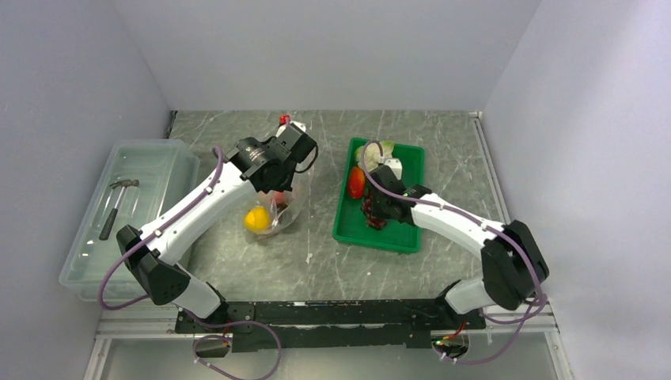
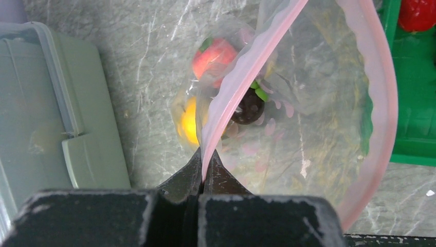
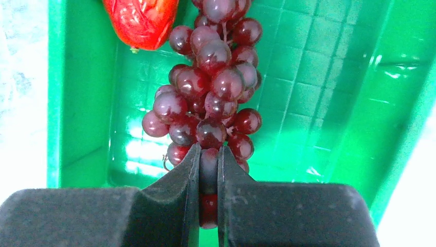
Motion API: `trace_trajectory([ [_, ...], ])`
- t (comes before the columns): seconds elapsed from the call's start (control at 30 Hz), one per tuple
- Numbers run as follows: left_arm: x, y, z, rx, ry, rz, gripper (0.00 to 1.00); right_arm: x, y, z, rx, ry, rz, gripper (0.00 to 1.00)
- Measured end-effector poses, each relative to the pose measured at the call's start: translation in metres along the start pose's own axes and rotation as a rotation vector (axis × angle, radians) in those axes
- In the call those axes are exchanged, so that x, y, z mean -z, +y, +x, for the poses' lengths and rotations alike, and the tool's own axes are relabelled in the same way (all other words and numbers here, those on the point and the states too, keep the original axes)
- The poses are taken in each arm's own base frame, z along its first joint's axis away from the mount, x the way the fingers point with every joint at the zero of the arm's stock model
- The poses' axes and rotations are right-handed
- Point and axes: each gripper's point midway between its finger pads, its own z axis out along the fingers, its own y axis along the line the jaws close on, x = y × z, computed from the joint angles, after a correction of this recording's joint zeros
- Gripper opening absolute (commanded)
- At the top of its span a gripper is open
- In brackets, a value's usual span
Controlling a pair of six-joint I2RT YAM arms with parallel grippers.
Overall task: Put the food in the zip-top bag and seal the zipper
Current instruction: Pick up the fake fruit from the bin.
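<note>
Top view: L arm reaches to centre-left of frame, R arm to centre-right, both over a grey marbled worktop (image 1: 316,261). The left hand (image 2: 205,163) is pinched fully closed on the zipper (image 2: 241,77), the pale pink strip at the mouth of the zip-top bag (image 2: 319,113). In the L wrist view the strip runs from the fingertips at bottom centre up toward the upper right, then loops down the right side, so the mouth stands open. The bag sits on the worktop just left of centre in the top view. Seen thru its clear film are an orange-yellow fruit (image 1: 255,219), a pink-red rounded piece (image 2: 213,54) w/ a green tip, and a dark round piece (image 2: 249,105) w/ green leaves. The right hand (image 3: 208,170) is narrowed onto the grape bunch (image 3: 216,82), w/ one dark purple grape clamped between the two fingers at bottom centre of the R wrist view. The rest of the bunch extends up-frame over the floor of the green tray (image 3: 334,77); whether it rests there or is lifted cannot be told. A red piece (image 3: 141,20) lies at top left of that view, against the bunch's upper grapes. In the top view the tray sits right of centre, apart from the bag, w/ a leafy vegetable (image 1: 378,150) at its far end. At far left of the top view a translucent bin (image 1: 158,170) holds a hammer (image 1: 117,206).
</note>
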Motion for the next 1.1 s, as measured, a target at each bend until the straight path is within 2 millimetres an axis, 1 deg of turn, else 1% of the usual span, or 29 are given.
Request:
trace_trajectory([
  [0.23,0.002,-0.012,-0.001,-0.006,-0.008,0.035,0.00,0.038,-0.007,-0.024,-0.015,-0.092,-0.019,0.00],
  [0.43,-0.001,-0.022,0.001,-0.019,-0.001,0.055,0.00,0.069,-0.008,-0.045,-0.028,-0.161,-0.048,0.00],
  [0.63,-0.003,-0.029,0.002,-0.020,0.006,0.068,0.00,0.098,-0.007,-0.062,-0.039,-0.221,-0.091,0.00],
  [0.8,-0.003,-0.034,0.001,-0.010,0.005,0.087,0.00,0.125,0.000,-0.077,-0.040,-0.266,-0.159,0.00],
  [0.9,-0.002,-0.034,0.001,-0.010,0.005,0.091,0.00,0.136,0.006,-0.082,-0.034,-0.283,-0.190,0.00],
  [0.97,-0.002,-0.035,0.001,-0.009,0.005,0.094,0.00,0.144,0.012,-0.088,-0.029,-0.294,-0.218,0.00],
  [1.1,-0.002,-0.037,0.000,-0.006,0.003,0.100,0.00,0.171,0.030,-0.103,-0.021,-0.336,-0.291,0.00],
])
